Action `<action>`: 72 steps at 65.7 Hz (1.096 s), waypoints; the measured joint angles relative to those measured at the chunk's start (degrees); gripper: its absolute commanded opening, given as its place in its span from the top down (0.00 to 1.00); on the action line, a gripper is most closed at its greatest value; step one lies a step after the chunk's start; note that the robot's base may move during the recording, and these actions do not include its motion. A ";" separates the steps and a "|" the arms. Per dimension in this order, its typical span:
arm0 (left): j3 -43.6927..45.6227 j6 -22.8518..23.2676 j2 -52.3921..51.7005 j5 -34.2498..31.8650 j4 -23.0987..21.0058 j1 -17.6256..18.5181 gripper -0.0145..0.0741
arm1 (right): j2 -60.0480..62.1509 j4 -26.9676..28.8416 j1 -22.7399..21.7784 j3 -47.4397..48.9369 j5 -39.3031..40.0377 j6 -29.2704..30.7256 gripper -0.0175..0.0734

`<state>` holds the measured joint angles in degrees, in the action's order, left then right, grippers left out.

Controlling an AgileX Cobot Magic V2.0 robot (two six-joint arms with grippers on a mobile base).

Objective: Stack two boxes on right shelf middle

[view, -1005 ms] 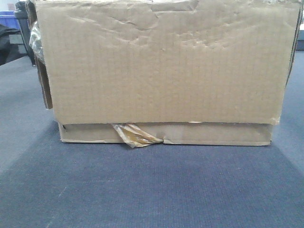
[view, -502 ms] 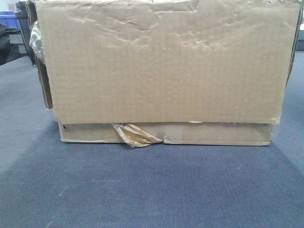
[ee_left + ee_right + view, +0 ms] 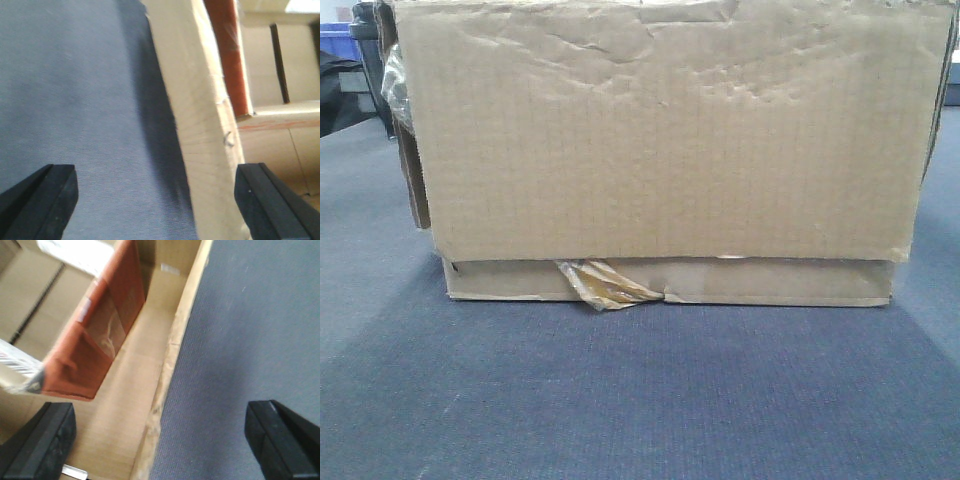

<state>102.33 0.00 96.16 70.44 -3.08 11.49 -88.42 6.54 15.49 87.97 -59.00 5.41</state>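
In the middle of the front view one open box (image 3: 660,140) sits on the carpet (image 3: 640,400), its front flap hanging down over its lower wall, with the tape scrap (image 3: 605,285) poking out low and left of centre. So nothing's stacked, and the shelf isn't in any view. Part of a black claw shows up in this view, at upper left beside the box.

The bit that matters is in the wrist views. In the left wrist view, the left claw (image 3: 155,200) is spread wide. A box wall (image 3: 200,125) runs from top centre down to the bottom edge, closer to the right-hand finger. One finger is over carpet at lower left, the other is inside the box at lower right.

The right wrist view is the mirror of that. The right claw (image 3: 160,440) is also wide open, gripping nothing. Its wall rim (image 3: 172,350) runs from upper right down to bottom centre, with the left finger over the box floor and the right finger over carpet. There's a reddish panel (image 3: 95,340) inside at upper left.

So each claw straddles a wall running lengthwise between its fingers. I'm guessing opposite ends of the open box, but I can't tell for sure. To me the next move looks like a plain squeeze on both walls, and neither arm looks nearer.
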 measured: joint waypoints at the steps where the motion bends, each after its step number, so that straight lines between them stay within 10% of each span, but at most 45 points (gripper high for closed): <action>1: 0.00 0.00 0.19 0.00 0.02 0.15 0.24 | -0.45 0.00 0.00 0.00 0.00 0.00 0.18; 58: -0.33 2.77 7.29 -0.22 3.56 5.12 0.25 | -6.38 0.00 0.00 0.09 0.40 -0.12 0.19; 72: -0.45 2.88 7.55 -0.22 3.56 5.12 0.61 | -6.38 0.00 0.00 0.09 0.52 -0.12 0.63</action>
<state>101.88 2.88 103.72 70.22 0.48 16.61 -94.80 6.54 15.49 88.06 -58.48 5.28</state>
